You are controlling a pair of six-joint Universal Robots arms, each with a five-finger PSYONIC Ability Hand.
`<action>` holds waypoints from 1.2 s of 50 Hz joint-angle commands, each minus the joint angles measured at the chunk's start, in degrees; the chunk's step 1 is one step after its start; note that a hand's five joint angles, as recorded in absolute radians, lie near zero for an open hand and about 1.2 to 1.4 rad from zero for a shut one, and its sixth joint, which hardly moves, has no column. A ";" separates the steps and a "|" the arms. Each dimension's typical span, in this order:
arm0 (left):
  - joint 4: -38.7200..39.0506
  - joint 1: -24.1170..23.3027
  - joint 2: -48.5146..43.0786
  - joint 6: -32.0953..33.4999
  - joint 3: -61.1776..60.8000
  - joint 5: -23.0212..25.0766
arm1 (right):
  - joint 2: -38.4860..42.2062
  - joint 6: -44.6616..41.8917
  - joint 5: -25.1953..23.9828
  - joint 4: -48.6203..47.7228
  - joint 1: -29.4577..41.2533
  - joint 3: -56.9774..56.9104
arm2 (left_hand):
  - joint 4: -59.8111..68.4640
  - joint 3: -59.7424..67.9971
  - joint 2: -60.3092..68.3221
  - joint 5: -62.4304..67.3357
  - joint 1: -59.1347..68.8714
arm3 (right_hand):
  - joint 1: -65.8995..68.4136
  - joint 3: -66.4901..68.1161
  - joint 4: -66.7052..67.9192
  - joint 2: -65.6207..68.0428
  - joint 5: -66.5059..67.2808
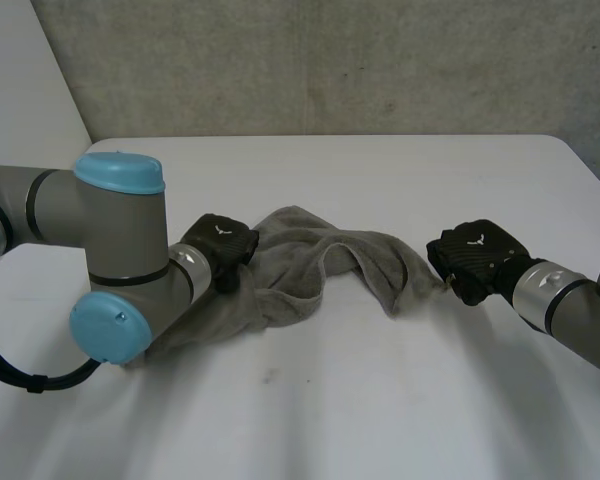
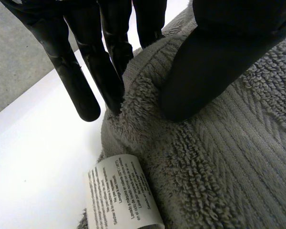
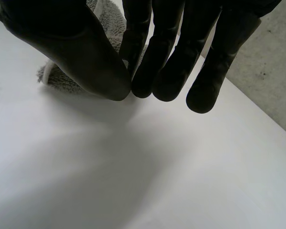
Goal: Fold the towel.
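Left hand (image 2: 200,71) clamped on the towel (image 2: 229,162) at its left edge: thumb on top, fingers (image 2: 81,86) behind the fold, care label (image 2: 121,193) near the fingertips. Right hand (image 3: 86,52) pinched closed at the right corner, probably on cloth, though the thumb hides the contact. Towel lies bunched mid-table (image 1: 380,400). Spread the hands evenly to flatten the hump before folding.

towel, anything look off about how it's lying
Yes. The towel is not flat: it lies crumpled, humped up in folds between the left hand and right hand, with its label sticking out near the left hand.
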 commanded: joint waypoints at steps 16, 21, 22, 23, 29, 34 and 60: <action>7.52 4.04 -8.15 11.69 42.35 -9.49 | 12.39 10.79 15.84 -1.75 8.16 -50.88 | 13.21 13.36 13.08 13.74 13.61 | 2.61 3.27 3.32 3.74 3.54; 6.56 4.31 -3.43 10.82 44.02 -9.75 | 10.64 14.48 15.93 4.29 8.16 -59.75 | 13.21 13.36 13.08 13.74 13.61 | 2.61 3.27 3.32 3.74 3.54; 6.55 4.31 -3.41 10.81 44.02 -9.75 | 10.63 14.48 15.93 4.31 8.16 -59.76 | 13.21 13.36 13.08 13.74 13.61 | 2.61 3.27 3.32 3.74 3.54; 5.59 4.39 -1.49 9.94 42.54 -9.75 | 9.41 14.57 15.93 6.05 8.16 -60.20 | 13.21 13.36 13.08 13.74 13.61 | 2.61 3.27 3.32 3.74 3.54; 2.78 5.97 7.82 3.97 33.67 -9.49 | 3.88 14.92 15.66 11.68 7.54 -59.15 | 13.21 13.36 13.08 13.74 13.61 | 2.61 3.27 3.32 3.74 3.54; 2.25 7.11 15.72 0.80 24.54 -9.31 | -1.57 14.83 13.65 17.13 7.28 -56.52 | 13.21 13.36 13.08 13.74 13.61 | 2.61 3.27 3.32 3.74 3.54; 3.04 13.89 22.64 0.62 2.09 -4.04 | -0.73 8.43 6.61 30.59 -1.69 -55.10 | 13.21 13.36 13.08 13.74 13.61 | 2.61 3.27 3.32 3.74 3.54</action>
